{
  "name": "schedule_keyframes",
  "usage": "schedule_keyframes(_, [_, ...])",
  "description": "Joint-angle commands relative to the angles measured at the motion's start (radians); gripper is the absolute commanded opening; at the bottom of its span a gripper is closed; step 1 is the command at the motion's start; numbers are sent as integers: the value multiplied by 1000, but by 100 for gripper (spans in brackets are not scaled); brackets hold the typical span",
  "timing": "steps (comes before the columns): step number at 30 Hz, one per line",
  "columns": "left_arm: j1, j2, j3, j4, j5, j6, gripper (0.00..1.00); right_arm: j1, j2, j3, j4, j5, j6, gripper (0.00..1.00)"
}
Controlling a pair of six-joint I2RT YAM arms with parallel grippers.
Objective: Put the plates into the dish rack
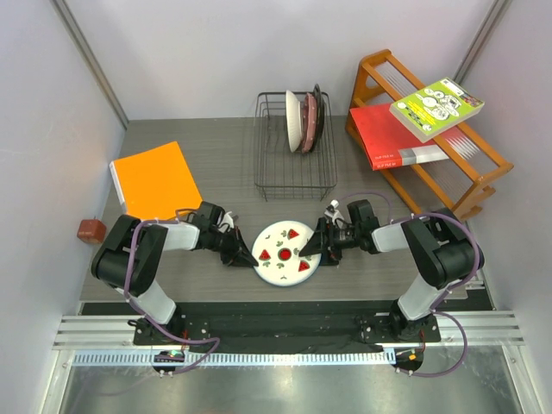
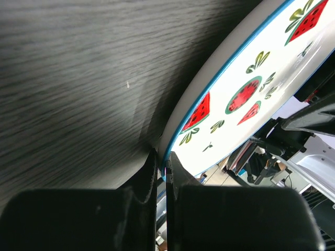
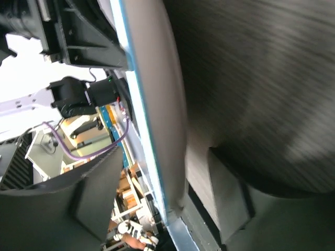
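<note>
Top view: white fruit-motif plate (image 1: 286, 253) sat on the grey counter (image 1: 207, 164) at the near centre, between the two arms, face up, with red watermelon slices around a red middle. Could not tell whether it lay flat or had one edge lifted. Left end effector (image 1: 244, 253) was at the plate's 9 o'clock rim. The left wrist view showed its fingers (image 2: 149, 180) nearly together, pinching the blue-edged rim of the plate (image 2: 246, 78) between them. Right end effector (image 1: 312, 246) was at the plate's 3 o'clock rim. The right wrist view showed its fingers (image 3: 230, 201) standing wide, one on each side of the plate's edge (image 3: 157, 130), not clamped. Whether either right pad touched the plate could not be told. Dish rack (image 1: 261, 164), black wire, stood at 12 o'clock from the plate, well apart from it. Three other plates (image 1: 306, 119) stood upright on edge in its far right part, packed close together: the left one pale, the middle one pink, the right one dark-rimmed. Orange folder (image 1: 155, 179) lay at 10 o'clock from the plate. Orange wooden shelf (image 1: 453, 177) stood at 2 o'clock, carrying a red book (image 1: 388, 138) and, partly over it, a green book (image 1: 435, 108). Small red-brown block (image 1: 90, 229) sat beyond the counter's left edge at 9 o'clock.
</note>
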Motion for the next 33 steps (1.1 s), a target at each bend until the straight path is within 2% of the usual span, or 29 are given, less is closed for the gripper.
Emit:
schedule_keyframes(1, [11,22,14,-1,-85,21,0,9,5,-7,2,121,21,68])
schedule_keyframes(6, [11,9,13,-10,-83,19,0,7,-14,4,71,119,86,57])
schedule_keyframes(13, [11,-10,9,-20,-94,19,0,-48,-52,21,47,125,89,55])
schedule_keyframes(23, [11,8,48,-24,-118,27,1,-62,-75,25,45,104,75,33])
schedule_keyframes(27, [11,22,78,-49,-143,56,9,-57,-73,43,38,98,46,28])
schedule_keyframes(28, [10,25,88,-55,-148,64,12,-57,-73,60,7,98,29,22])
schedule_keyframes(29, [11,27,103,-70,-157,71,22,-57,-79,71,-16,99,9,17])
schedule_keyframes(30, [11,25,115,-82,-175,90,27,-57,-83,82,-43,104,-27,11])
schedule_keyframes(31, [11,22,124,-95,-181,100,32,-57,-87,102,-83,102,-41,1])
schedule_keyframes(32, [10,19,146,-105,-187,113,42,-59,-95,111,-100,101,-54,1])
schedule_keyframes(33, [11,13,155,-116,-204,133,47,-59,-107,123,-120,98,-69,1])
